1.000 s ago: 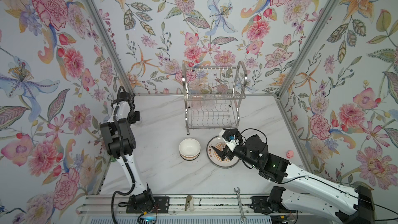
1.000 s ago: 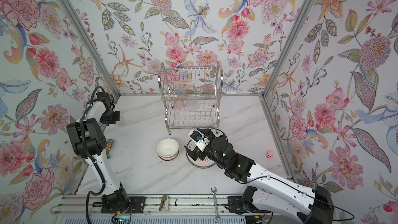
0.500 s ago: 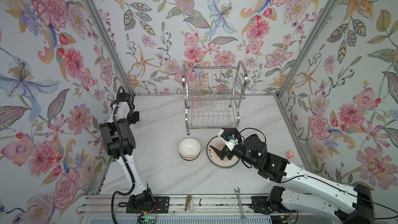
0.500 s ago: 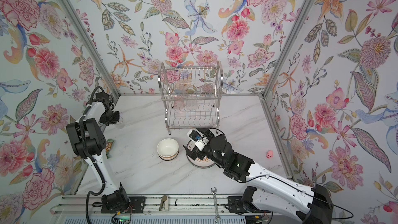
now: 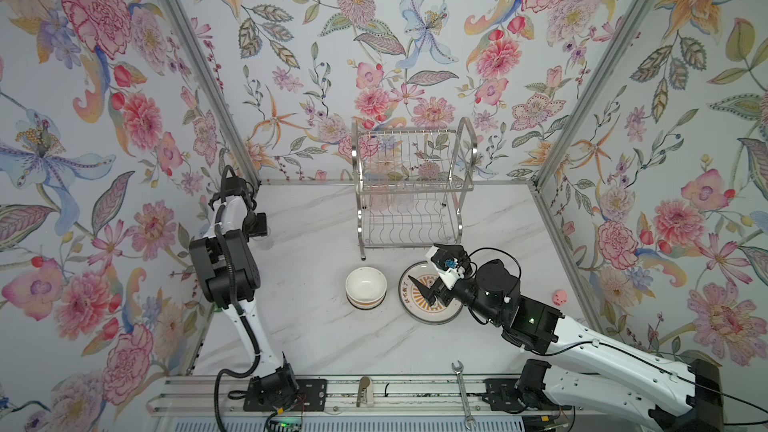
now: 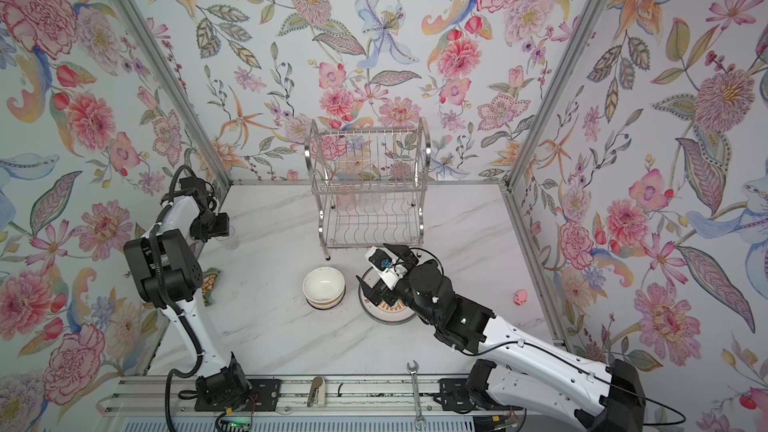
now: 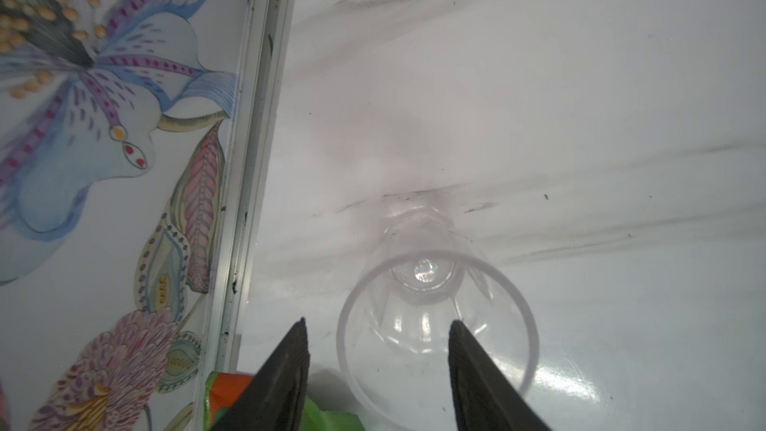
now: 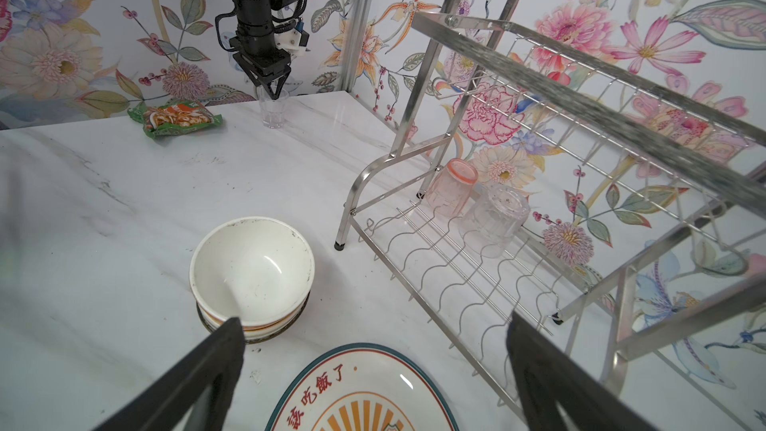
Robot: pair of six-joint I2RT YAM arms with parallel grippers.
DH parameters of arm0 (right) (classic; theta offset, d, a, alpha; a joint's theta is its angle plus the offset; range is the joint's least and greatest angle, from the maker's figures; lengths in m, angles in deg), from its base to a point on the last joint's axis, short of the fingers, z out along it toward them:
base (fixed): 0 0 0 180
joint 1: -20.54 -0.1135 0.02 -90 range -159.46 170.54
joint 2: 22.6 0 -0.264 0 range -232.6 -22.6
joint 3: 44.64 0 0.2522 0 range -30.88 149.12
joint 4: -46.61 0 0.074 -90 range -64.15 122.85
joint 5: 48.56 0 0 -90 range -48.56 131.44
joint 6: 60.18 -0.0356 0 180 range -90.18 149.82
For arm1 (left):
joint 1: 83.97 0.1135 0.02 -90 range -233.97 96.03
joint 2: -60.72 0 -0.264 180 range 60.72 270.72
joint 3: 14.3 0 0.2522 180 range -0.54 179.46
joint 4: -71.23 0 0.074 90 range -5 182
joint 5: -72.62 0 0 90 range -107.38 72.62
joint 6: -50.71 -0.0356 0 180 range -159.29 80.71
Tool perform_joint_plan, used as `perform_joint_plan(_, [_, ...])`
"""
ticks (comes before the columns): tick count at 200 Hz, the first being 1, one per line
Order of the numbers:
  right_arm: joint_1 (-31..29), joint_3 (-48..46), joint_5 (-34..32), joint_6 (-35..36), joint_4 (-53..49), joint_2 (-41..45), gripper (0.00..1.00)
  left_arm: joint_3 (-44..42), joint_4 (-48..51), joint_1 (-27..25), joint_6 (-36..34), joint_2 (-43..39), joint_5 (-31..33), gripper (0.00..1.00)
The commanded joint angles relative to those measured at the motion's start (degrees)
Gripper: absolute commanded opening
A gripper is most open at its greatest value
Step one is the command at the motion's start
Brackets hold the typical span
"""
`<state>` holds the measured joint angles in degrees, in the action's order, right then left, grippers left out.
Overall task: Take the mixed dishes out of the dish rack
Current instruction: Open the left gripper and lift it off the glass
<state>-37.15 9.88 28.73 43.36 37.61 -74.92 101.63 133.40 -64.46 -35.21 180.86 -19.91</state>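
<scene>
Mostly done. Out of the rack (image 5: 415,190):
- bowl stack (image 5: 366,286) on the worktop (image 5: 316,338), just in front of rack
- plate (image 5: 424,313) flat, also in front of rack
- worktop tumbler (image 8: 272,111) upright, well left of rack by the wall

Left in rack: 2 upside-down tumblers at 1 end of the lower shelf, pink tumbler (image 8: 452,188) and rack tumbler (image 8: 495,221), close together. Upper shelf looks bare.

Left gripper (image 7: 377,323) is at the worktop tumbler's rim. Its jaws are parted, 1 each side of the wall, not pinching; looks like a release. Right gripper (image 8: 373,319) is above plate, jaws wide, holding nothing.

Judgement: 2 picks to go.
</scene>
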Motion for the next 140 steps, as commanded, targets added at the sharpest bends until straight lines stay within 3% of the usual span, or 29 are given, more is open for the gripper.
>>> perform_joint_plan(1, [-0.1, -1.2, -4.5, 0.3, 2.3, 2.3, 0.99, 0.5, 0.0, 0.4, 0.9, -5.8, -1.4, 0.61])
perform_joint_plan(52, [5.1, -4.9, -6.2, -1.2, 3.4, 8.3, 0.99, -1.6, -1.9, 0.4, 0.3, -15.5, -6.2, 0.77])
perform_joint_plan(84, [9.7, -8.2, -2.5, -4.6, 5.2, 11.7, 0.99, -7.4, -6.7, -0.2, 0.7, -25.7, -10.3, 0.82])
perform_joint_plan(99, [11.6, -8.6, -1.0, -5.3, 4.6, 12.0, 0.99, -11.2, -9.5, -0.6, 0.0, -32.0, -15.1, 0.85])
perform_joint_plan(140, [15.5, -10.5, 5.5, -6.0, 7.7, 10.2, 0.99, -21.4, -14.7, -4.7, -7.7, -48.0, -21.1, 0.98])
